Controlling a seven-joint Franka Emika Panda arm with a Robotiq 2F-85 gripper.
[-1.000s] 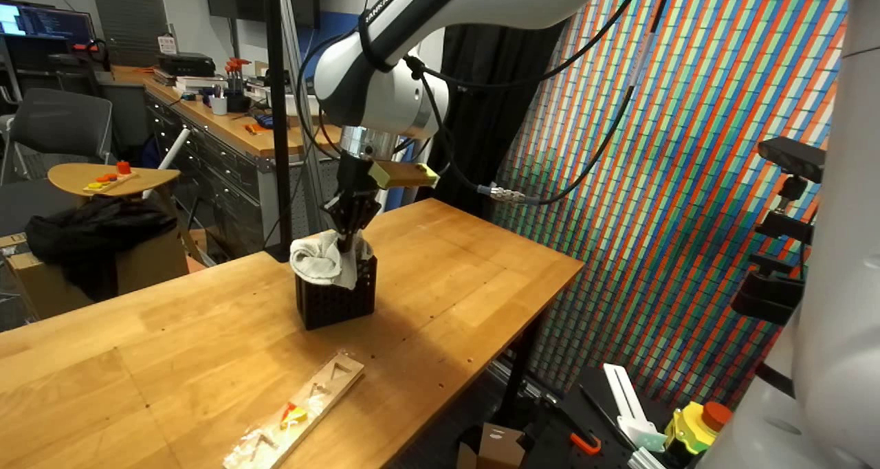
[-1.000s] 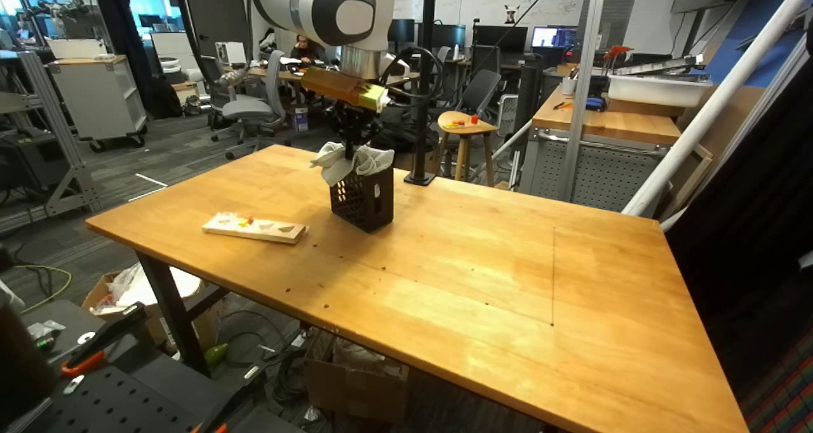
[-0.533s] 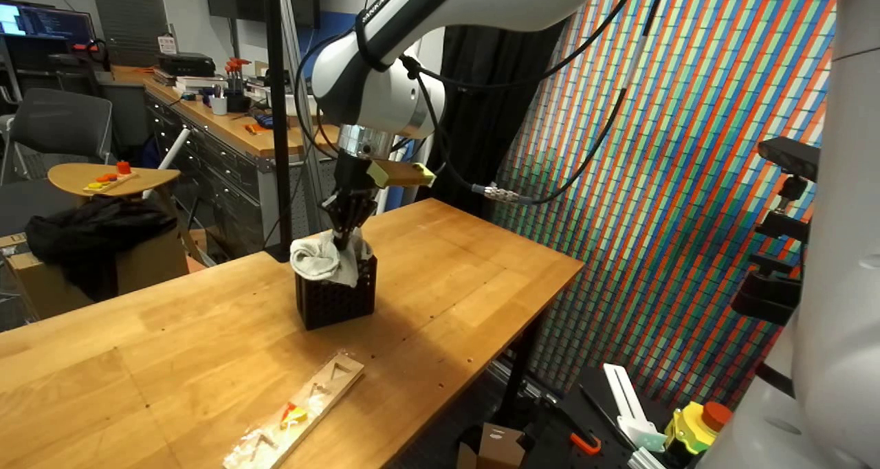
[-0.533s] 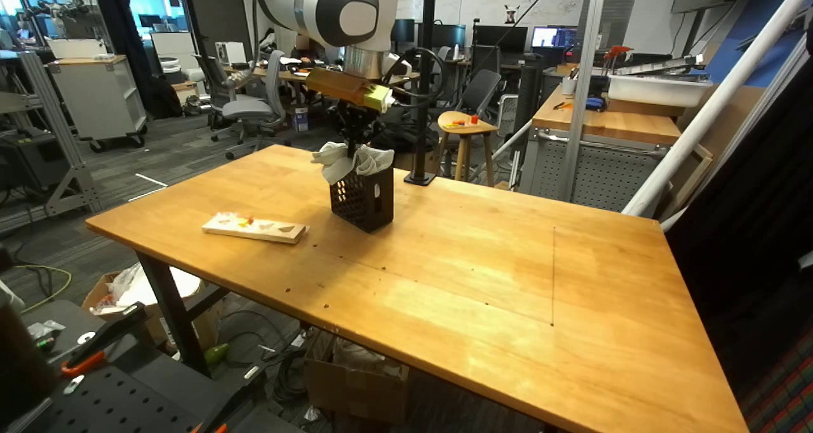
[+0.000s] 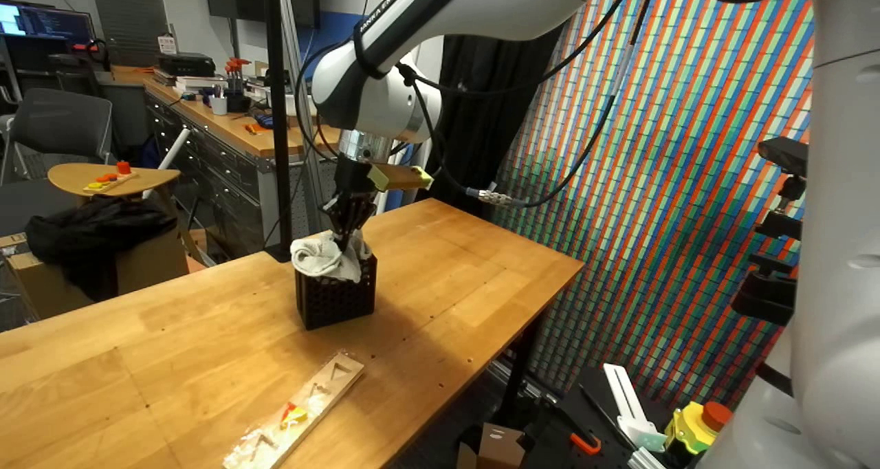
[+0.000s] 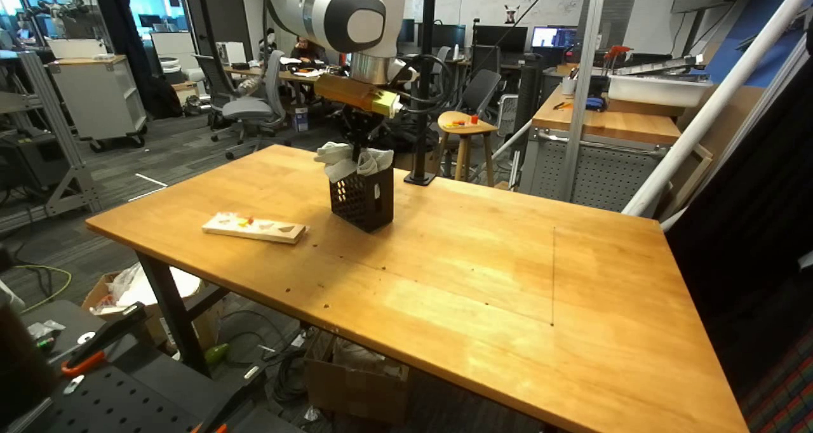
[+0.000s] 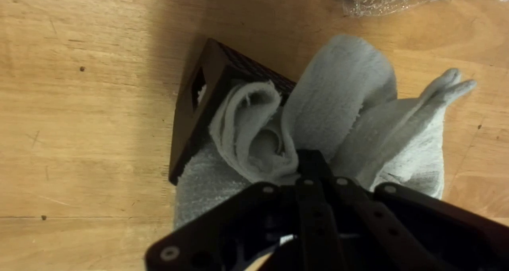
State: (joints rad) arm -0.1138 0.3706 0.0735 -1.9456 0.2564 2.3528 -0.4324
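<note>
Jaws closed together, pointing down over the open top of the black crate; their tips sit in among the folds of a pale cloth and touch it, though whether a bit of it is pinched between them I cannot tell; the cloth is bunched across the crate's top, in the wrist view one rolled fold inside the rim and looser flaps spilling out over the wall; compared with a second ago, the jaws have moved slightly across the crate's top, toward the black post that stands just beside the crate; in both exterior views the flap on the crate's outside now hangs less far below the rim; the crate itself has stayed upright and in place on the tabletop; the wooden board, with its triangular cut-outs and small yellow and red pieces, also lies where it was, near the crate but apart from it.
</note>
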